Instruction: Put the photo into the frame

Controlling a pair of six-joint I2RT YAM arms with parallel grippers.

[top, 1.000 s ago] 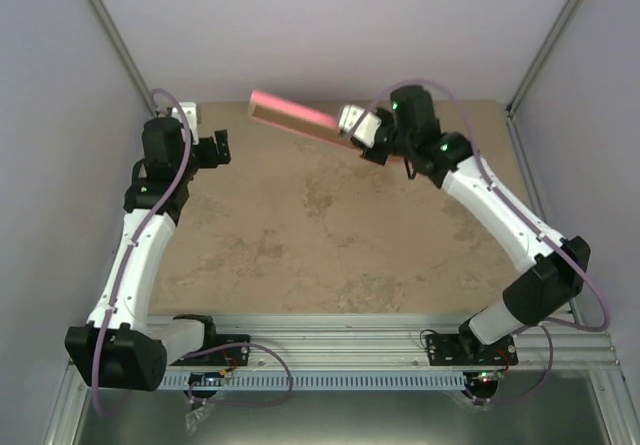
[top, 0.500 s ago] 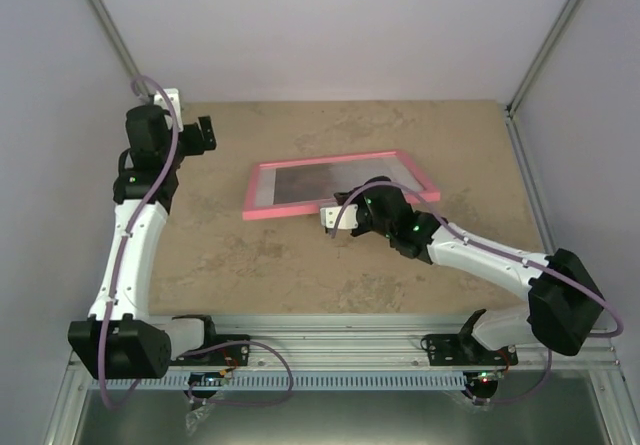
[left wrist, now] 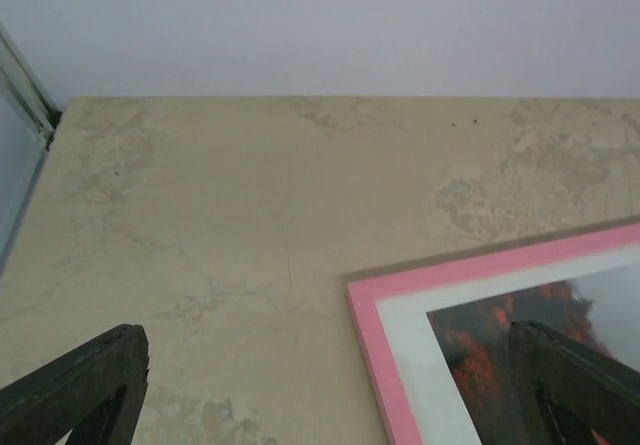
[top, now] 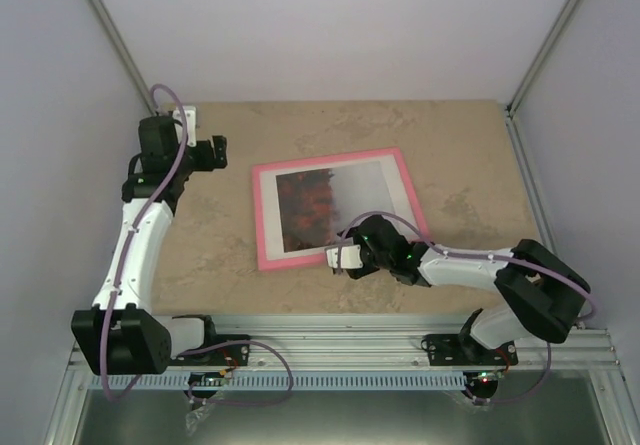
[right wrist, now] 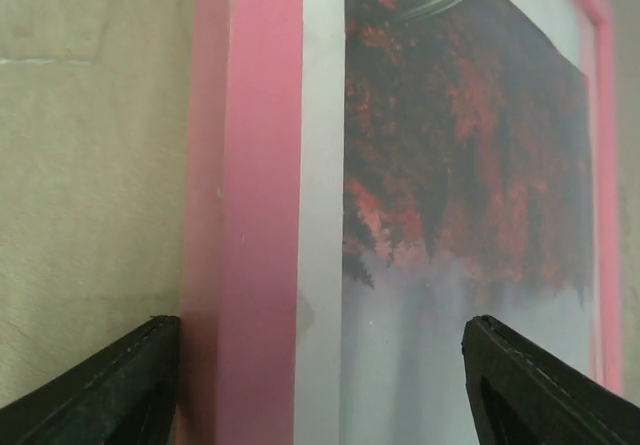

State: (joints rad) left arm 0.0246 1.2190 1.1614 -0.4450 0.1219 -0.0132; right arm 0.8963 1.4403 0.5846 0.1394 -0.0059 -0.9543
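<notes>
The pink frame (top: 258,217) lies flat and face up in the middle of the table. Inside it sits the photo (top: 312,205) of red-orange foliage under grey mist, within a white mat (right wrist: 322,165). My right gripper (top: 341,258) is open at the frame's near edge. In the right wrist view its fingers (right wrist: 120,385) stand wide apart over the pink border (right wrist: 250,165) and the photo (right wrist: 460,165), touching neither. My left gripper (top: 222,151) is open at the far left, just off the frame's corner (left wrist: 480,268); the photo (left wrist: 490,335) shows there too.
The tan stone-patterned table (top: 220,255) is walled by pale panels on three sides. A metal rail (top: 340,340) with both arm bases runs along the near edge. A white fitting (top: 187,116) is part of my left gripper's wrist.
The frame, held up edge-on at the back by my right gripper, has come down and lies flat, face up. The right gripper has opened and let go. The left arm shifted slightly.
</notes>
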